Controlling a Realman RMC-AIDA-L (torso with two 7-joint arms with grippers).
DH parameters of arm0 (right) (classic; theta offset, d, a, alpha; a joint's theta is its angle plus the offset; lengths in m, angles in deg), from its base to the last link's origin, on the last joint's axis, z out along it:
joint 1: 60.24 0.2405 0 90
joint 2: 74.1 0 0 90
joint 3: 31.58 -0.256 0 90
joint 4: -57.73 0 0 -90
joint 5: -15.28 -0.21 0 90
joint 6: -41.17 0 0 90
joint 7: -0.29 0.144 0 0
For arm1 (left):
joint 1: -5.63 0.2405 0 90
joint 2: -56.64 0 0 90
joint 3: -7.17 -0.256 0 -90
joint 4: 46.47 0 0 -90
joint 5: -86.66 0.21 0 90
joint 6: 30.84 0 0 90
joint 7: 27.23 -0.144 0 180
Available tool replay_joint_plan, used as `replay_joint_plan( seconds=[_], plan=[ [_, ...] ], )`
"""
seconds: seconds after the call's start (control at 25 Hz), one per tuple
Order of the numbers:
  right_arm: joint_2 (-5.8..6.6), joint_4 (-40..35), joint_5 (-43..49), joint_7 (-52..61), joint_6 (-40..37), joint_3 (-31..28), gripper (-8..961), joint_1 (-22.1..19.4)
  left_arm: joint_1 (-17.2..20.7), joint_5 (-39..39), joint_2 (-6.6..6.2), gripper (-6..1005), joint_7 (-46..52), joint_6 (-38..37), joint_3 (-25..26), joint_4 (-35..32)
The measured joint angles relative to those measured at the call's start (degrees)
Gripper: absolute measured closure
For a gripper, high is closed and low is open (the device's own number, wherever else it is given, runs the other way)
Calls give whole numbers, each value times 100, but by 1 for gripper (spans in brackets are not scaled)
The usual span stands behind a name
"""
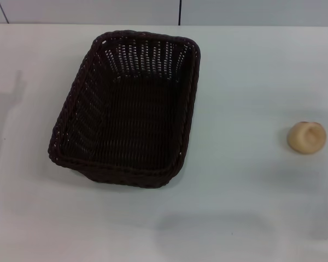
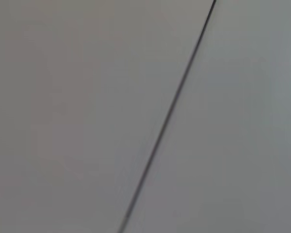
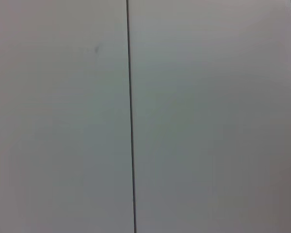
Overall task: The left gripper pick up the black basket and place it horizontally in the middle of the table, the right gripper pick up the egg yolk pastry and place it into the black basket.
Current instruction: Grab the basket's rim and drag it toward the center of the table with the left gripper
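The black basket [image 1: 126, 109] is a dark woven rectangular basket standing on the white table [image 1: 246, 82], left of the middle, with its long side running away from me and slightly tilted. It is empty. The egg yolk pastry [image 1: 306, 137], a small pale beige bun, lies on the table at the far right, well apart from the basket. Neither gripper shows in the head view. Both wrist views show only a plain grey panel with a thin dark seam.
A grey wall with dark seams [image 1: 180, 12] runs along the table's far edge. Faint shadows lie on the table at the left and near the front edge.
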Motion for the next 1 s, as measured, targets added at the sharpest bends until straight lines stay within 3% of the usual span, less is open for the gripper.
replay_joint_plan(
  seconds=[0.08, 0.2, 0.4, 0.6, 0.64, 1.0],
  plan=[
    [0, -17, 0, 30, -7, 0, 119, 8, -6, -1, -87, 235, 324, 0, -203, 92],
    [1, -44, 0, 51, -29, 0, 119, 11, 5, -4, -408, 236, 1068, 0, -786, 400],
    [-3, -223, 0, 320, -31, 0, 119, 12, -120, 7, -1230, 238, 2779, -13, -1940, 933],
    [-6, -309, 0, 403, -31, 0, 119, 8, -266, 7, -1788, 240, 3706, -68, -2544, 1287],
    [-7, -339, 0, 404, -31, 0, 119, 10, -283, 7, -1959, 240, 3806, -71, -2697, 1460],
    [-6, -359, 0, 407, -31, 0, 120, 42, -391, 13, -2282, 243, 3846, 139, -2962, 1697]
  ],
)
